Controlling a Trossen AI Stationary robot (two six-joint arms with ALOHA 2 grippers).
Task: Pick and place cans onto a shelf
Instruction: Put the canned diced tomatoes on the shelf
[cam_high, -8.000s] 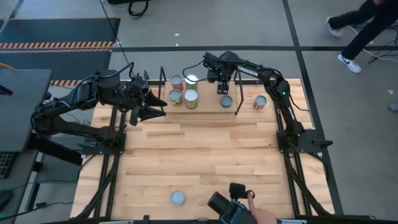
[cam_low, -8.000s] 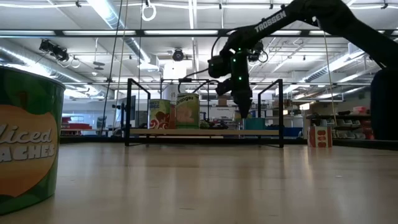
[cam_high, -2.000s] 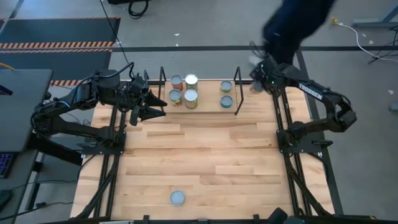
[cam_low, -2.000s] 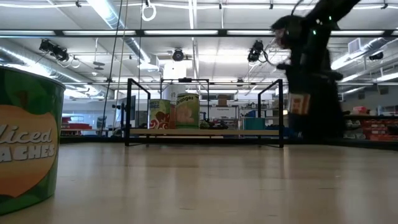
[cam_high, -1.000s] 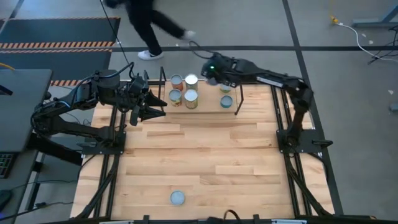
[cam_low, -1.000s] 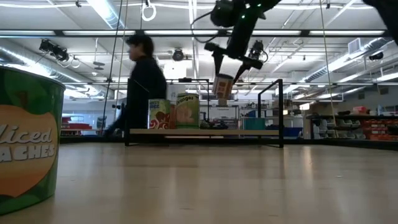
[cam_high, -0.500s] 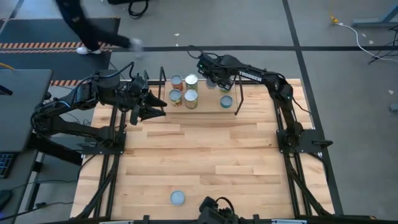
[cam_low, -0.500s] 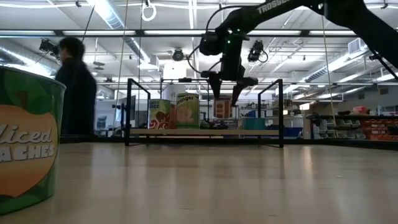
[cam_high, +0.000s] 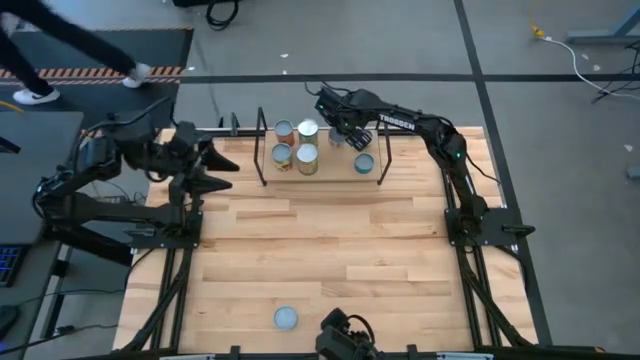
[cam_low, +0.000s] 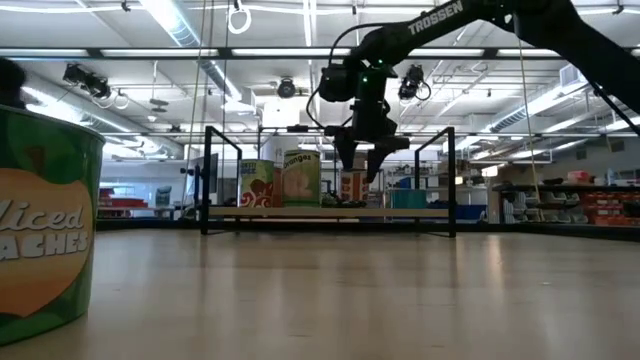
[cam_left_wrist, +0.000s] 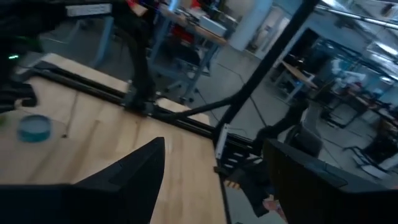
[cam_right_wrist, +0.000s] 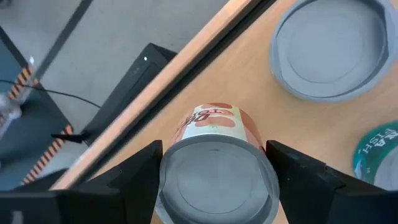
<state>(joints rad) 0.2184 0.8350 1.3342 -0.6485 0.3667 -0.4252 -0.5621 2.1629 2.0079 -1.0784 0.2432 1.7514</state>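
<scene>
The shelf (cam_high: 335, 166) is a narrow light-wood board between black rod uprights at the table's far edge; it also shows in the low view (cam_low: 330, 212). Several cans (cam_high: 296, 144) stand on its left part and a teal-topped can (cam_high: 363, 163) on its right. My right gripper (cam_high: 345, 131) is over the board's middle, shut on an orange-red can (cam_low: 352, 188). My left gripper (cam_high: 225, 172) is open and empty above the table's far left corner. One more can (cam_high: 286, 318) stands by the near edge. My right gripper pinches the orange-red can between its two fingers, on opposite sides just under the grey top's rim (cam_right_wrist: 166, 169). The fingers (cam_low: 346, 160) come from above, pointing down. The can is upright, its bottom at the shelf board; I cannot tell whether it rests there.
In the right wrist view a grey-topped can (cam_right_wrist: 329, 50) and a teal-labelled can (cam_right_wrist: 380, 146) stand close by the held one. The black uprights (cam_high: 381, 152) flank the board. A person's legs (cam_high: 40, 60) pass beyond the far left corner. A dark device (cam_high: 345, 335) sits at the near edge.
My right gripper has come down over the shelf's middle with the orange-red can, which hung raised and tilted and is now upright at the board. My left gripper has drawn back toward the table's left edge. A person has walked leftward behind the table.
</scene>
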